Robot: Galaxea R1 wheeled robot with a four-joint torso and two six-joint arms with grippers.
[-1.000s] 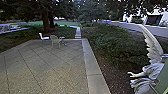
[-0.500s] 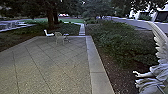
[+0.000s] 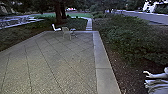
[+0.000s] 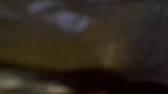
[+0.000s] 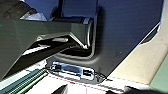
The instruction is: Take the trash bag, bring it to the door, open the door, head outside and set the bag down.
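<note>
A dark, blurred surface [image 4: 57, 52] with a brownish band and pale bluish patches lies very close in the left wrist view; I cannot tell whether it is the trash bag. The paved yard [image 3: 62, 67] stretches ahead in the head view, its slabs marked by dark joints. How either gripper stands cannot be made out.
A pale kerb [image 3: 102, 58] bounds the paving on the right, with shrubs [image 3: 130, 37] beyond it. A white chair [image 3: 56, 28] and a beige chair [image 3: 66, 32] stand at the far end. Part of a pale statue [image 3: 158, 82] is at the lower right.
The whole head picture has shifted right and up, so the camera has turned left and tilted down somewhat. Less of the statue shows at the right edge.
</note>
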